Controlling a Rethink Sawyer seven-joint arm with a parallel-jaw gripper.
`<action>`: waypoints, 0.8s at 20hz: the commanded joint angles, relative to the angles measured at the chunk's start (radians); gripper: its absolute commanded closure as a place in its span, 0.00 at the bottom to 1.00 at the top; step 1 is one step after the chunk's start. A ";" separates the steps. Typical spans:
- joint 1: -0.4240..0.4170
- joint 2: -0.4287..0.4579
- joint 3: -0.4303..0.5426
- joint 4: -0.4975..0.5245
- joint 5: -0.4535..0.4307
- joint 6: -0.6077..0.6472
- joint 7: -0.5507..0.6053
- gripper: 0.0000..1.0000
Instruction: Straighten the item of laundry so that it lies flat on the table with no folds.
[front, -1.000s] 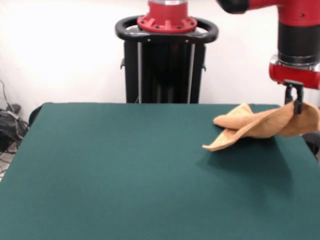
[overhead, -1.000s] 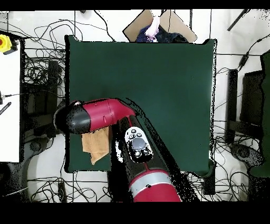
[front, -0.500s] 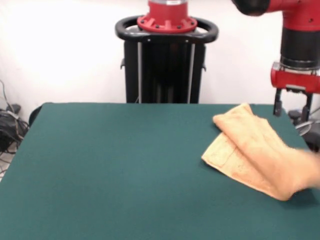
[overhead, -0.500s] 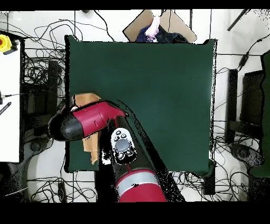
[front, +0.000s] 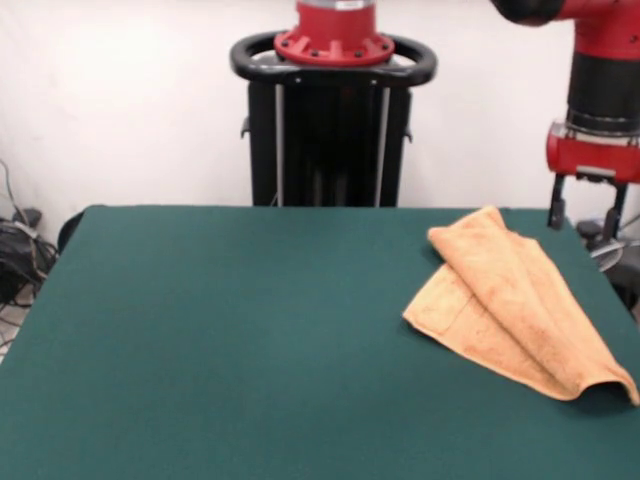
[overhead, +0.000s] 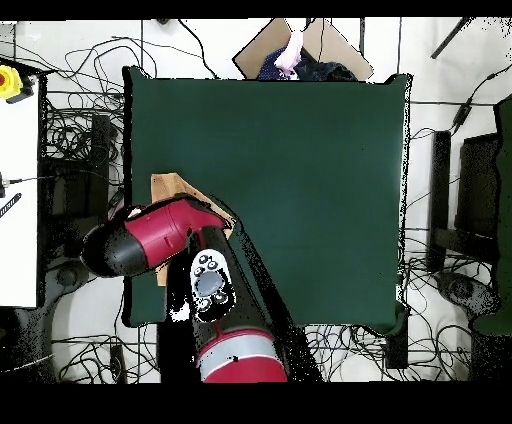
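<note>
The light-orange towel (front: 510, 300) lies on the right part of the dark green table (front: 220, 330), folded over itself into a long slanted shape that reaches the table's right edge. My gripper (front: 585, 212) hangs above the table's far right corner, behind the towel, open and empty, clear of the cloth. In the overhead view the red arm covers most of the towel; only its upper part and a bit below the arm show. The gripper is hidden under the arm there.
The black pedestal (front: 333, 120) stands behind the table's far edge. Cables (front: 15, 250) lie on the floor at the left. In the overhead view, cardboard (overhead: 270, 45) sits beyond the far edge and a white bench (overhead: 20, 200) stands at the left.
The gripper has opened and let go of the towel's corner. The towel has dropped and settled on the table, still folded. The arm has drifted slightly outward.
</note>
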 joint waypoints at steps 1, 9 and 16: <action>0.048 -0.072 -0.082 0.082 0.021 -0.008 0.118 0.00; -0.007 -0.207 -0.073 0.342 0.064 -0.074 0.083 0.00; 0.048 -0.243 -0.144 0.447 0.034 -0.174 0.148 0.00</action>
